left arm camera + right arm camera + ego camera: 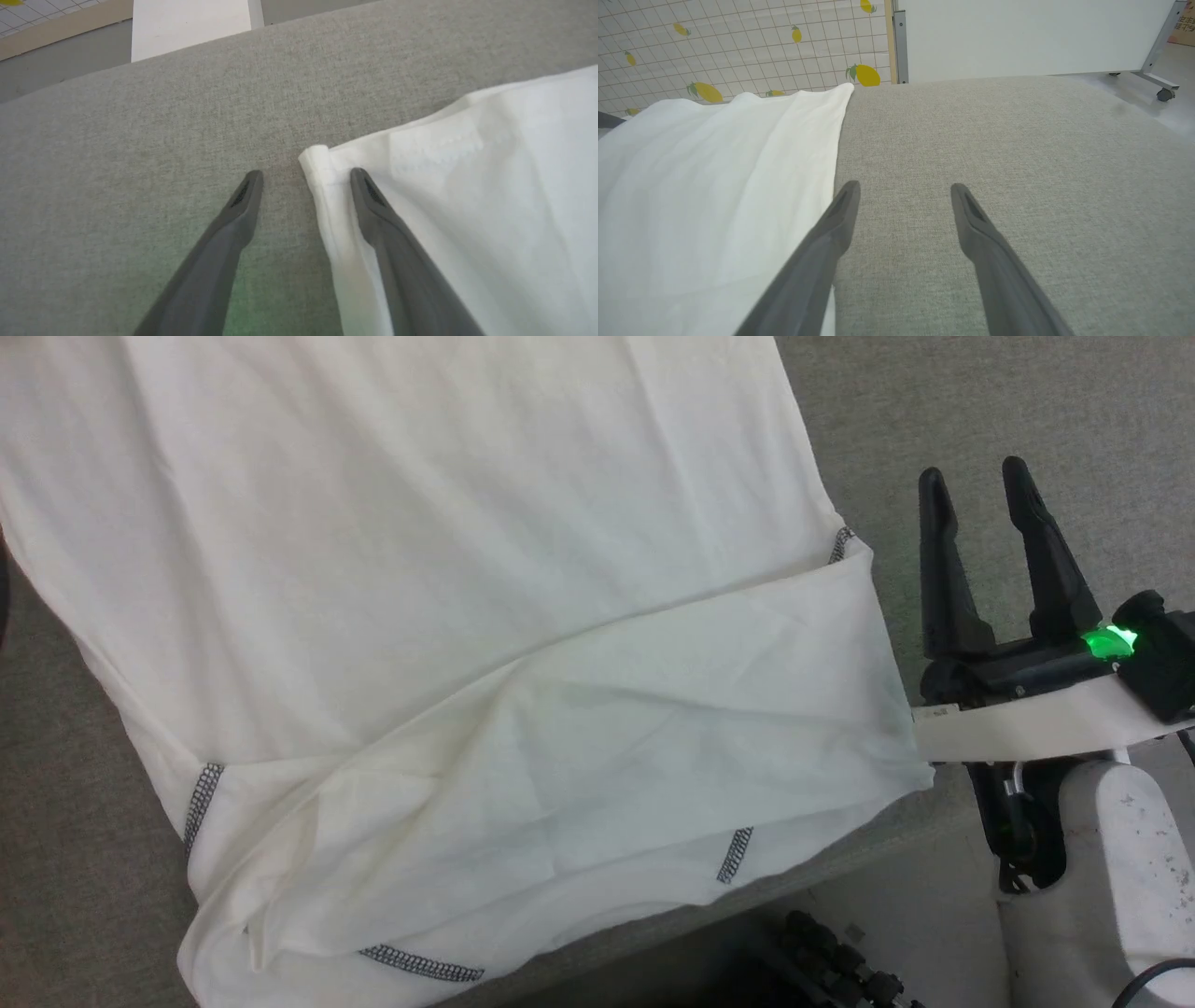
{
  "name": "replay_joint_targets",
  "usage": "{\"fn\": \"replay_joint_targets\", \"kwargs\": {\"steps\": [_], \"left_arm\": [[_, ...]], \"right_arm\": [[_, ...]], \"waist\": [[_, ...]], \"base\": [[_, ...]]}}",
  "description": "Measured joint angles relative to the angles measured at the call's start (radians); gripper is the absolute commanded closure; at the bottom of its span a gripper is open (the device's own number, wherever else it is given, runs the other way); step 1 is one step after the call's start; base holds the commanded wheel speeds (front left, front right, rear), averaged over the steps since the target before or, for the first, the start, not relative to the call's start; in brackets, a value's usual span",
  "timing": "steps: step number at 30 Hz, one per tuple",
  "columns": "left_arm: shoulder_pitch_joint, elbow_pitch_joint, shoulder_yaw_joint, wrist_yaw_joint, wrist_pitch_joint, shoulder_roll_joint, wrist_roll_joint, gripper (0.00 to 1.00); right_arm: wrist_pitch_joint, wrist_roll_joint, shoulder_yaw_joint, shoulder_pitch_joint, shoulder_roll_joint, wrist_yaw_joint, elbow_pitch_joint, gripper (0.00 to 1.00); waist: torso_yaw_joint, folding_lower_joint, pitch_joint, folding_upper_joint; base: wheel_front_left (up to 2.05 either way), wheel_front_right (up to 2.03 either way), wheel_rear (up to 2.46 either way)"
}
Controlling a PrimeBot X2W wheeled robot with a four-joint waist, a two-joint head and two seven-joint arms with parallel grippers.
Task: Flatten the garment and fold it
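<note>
Garment lies on grey surface, white wheeled panel beyond.

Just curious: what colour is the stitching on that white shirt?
Dark grey zigzag stitching on the white garment, clearest in the head view.

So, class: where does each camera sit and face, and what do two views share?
Head view: head, facing down at white thin-fabric shirt on grey cloth table; open right gripper shows.
Left wrist view: along open left gripper, at shirt corner.
Right wrist view: along right gripper, beside shirt edge.
All share shirt and table.
</note>
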Motion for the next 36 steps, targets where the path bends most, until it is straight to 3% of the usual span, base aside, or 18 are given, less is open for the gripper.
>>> {"fn": "replay_joint_targets", "kwargs": {"steps": [1, 3, 10, 18, 21, 22, 25, 36], "left_arm": [[0.000, -0.012, -0.002, 0.004, 0.016, 0.002, 0.001, 1.00], [0.006, -0.058, -0.014, -0.007, 0.032, 0.010, 0.001, 1.00], [0.016, -0.086, -0.044, -0.045, -0.069, 0.008, 0.003, 1.00], [-0.019, -0.096, -0.091, -0.087, -0.188, -0.060, 0.006, 1.00], [-0.035, -0.107, -0.109, -0.097, -0.233, -0.092, 0.013, 1.00], [-0.042, -0.125, -0.120, -0.098, -0.272, -0.117, 0.016, 1.00], [-0.042, -0.151, -0.133, -0.100, -0.304, -0.143, 0.016, 1.00], [-0.038, -0.269, -0.177, -0.104, -0.377, -0.211, 0.009, 1.00]], "right_arm": [[0.000, 0.000, 0.000, 0.000, 0.000, 0.000, 0.001, 0.00], [0.007, -0.010, 0.000, -0.031, 0.000, 0.000, 0.000, 0.00], [0.120, -0.040, -0.002, -0.261, 0.001, 0.000, 0.017, 0.00], [0.380, -0.011, -0.063, -0.688, 0.001, 0.000, 0.294, 0.00], [0.482, -0.106, -0.098, -0.806, 0.001, 0.000, 0.426, 0.00], [0.562, -0.196, -0.136, -0.889, 0.001, 0.000, 0.525, 0.00], [0.622, -0.269, -0.184, -0.953, -0.006, 0.000, 0.595, 0.00], [0.855, -0.467, -0.398, -1.110, -0.025, 0.000, 0.662, 0.00]], "waist": [[0.000, 0.0000, 0.002, 0.0000], [0.005, 0.0000, 0.005, 0.0000], [0.033, 0.0000, 0.006, 0.0000], [0.099, 0.0000, 0.023, 0.0000], [0.138, 0.0000, 0.033, 0.0000], [0.179, 0.0000, 0.042, -0.0001], [0.224, 0.0001, 0.052, 0.0000], [0.388, 0.0000, 0.092, 0.0000]], "base": [[0.00, 0.00, 0.00], [0.00, 0.00, 0.00], [0.00, 0.00, 0.00], [0.00, 0.00, 0.00], [0.00, 0.00, 0.00], [0.00, 0.00, 0.00], [0.00, 0.00, 0.00], [0.00, 0.00, 0.00]]}}
